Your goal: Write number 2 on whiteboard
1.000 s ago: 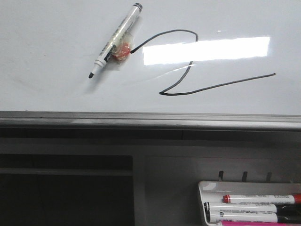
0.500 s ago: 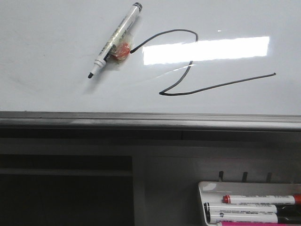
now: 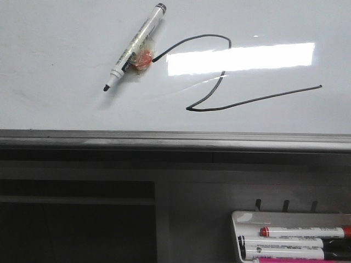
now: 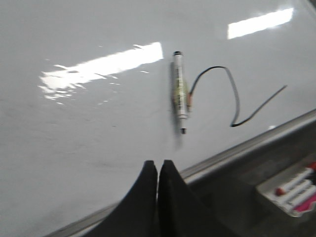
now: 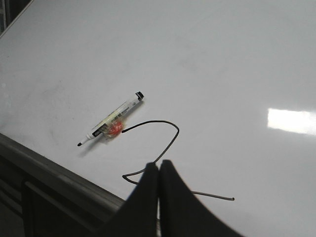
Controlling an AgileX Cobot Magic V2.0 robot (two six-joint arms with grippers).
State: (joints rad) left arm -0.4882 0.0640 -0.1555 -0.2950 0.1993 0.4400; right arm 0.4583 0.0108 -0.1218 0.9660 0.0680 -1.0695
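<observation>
Across the large glossy white whiteboard [image 3: 66, 104] with its grey metal edge, nothing is differing from the frames of a second and half a second ago: the thin black hand-drawn number 2 [image 3: 219, 82] is lying in the same place, right of centre, its curved top crossing the bright rectangular light reflection [image 3: 241, 57] and its long tail running out to the right. Just left of the stroke's start, the white black-capped marker pen [image 3: 133, 48] with an orange-red blob of tape around its barrel is resting flat and diagonal on the board, tip bared and pointing toward the near edge, touched by neither arm. Below the board's edge, at the lower right, the small white marker tray [image 3: 237, 219] is holding several pens. On the left wrist view, the left black gripper [image 4: 158, 170] is sitting with its fingers pressed together, clasping nothing, above the board's near edge. The right black gripper [image 5: 158, 173] is likewise clenched and empty, hovering in front of the 2's lower stroke.
</observation>
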